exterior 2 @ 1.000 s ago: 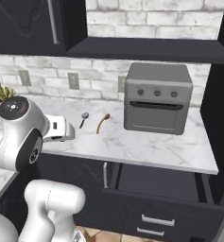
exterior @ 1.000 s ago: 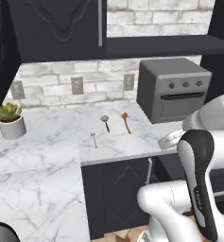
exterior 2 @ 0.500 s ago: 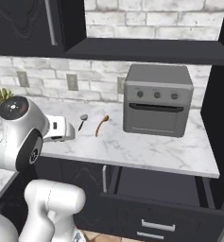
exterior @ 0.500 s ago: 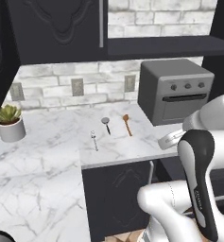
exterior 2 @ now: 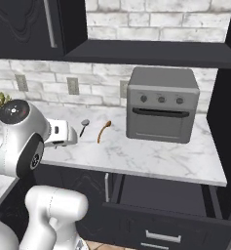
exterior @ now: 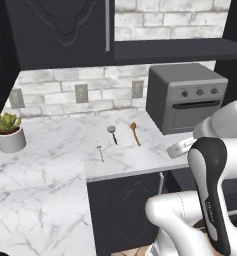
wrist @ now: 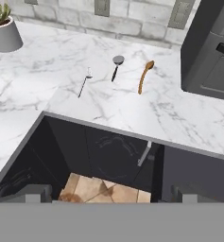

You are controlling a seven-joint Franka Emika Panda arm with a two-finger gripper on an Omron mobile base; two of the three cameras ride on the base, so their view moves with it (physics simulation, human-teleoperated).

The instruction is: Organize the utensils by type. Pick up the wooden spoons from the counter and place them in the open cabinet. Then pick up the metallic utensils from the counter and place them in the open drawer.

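Right now you are looking at a hand [wrist: 111,193] that is standing with its fingers [wrist: 30,193] wide apart and gripping nothing, hanging out past the front edge of the desk [exterior: 55,165] and looking down over the black base cabinets toward the tiled floor.

Taking the grey toaster oven [exterior: 186,96] as your landmark: one wooden spoon [exterior: 135,133] is lying flat on the desk just to the oven's left, bowl end pointing toward the brick wall. Left of that spoon, farther from the oven, the small grey-headed ladle [exterior: 112,133] is resting with its round head toward the wall. Farther still from the oven, and a little nearer the desk's front edge, the thin silver utensil [exterior: 99,150] is lying on its own. All three are sitting apart from one another.

The open cabinet [exterior: 175,50] is showing its dark shelf directly above the oven, with its ornate door [exterior: 60,30] and silver bar handle [exterior: 107,25] up to the oven's left. The open drawer [exterior 2: 165,195] is standing pulled out below the oven. A potted plant [exterior: 9,132] is sitting far to the oven's left.
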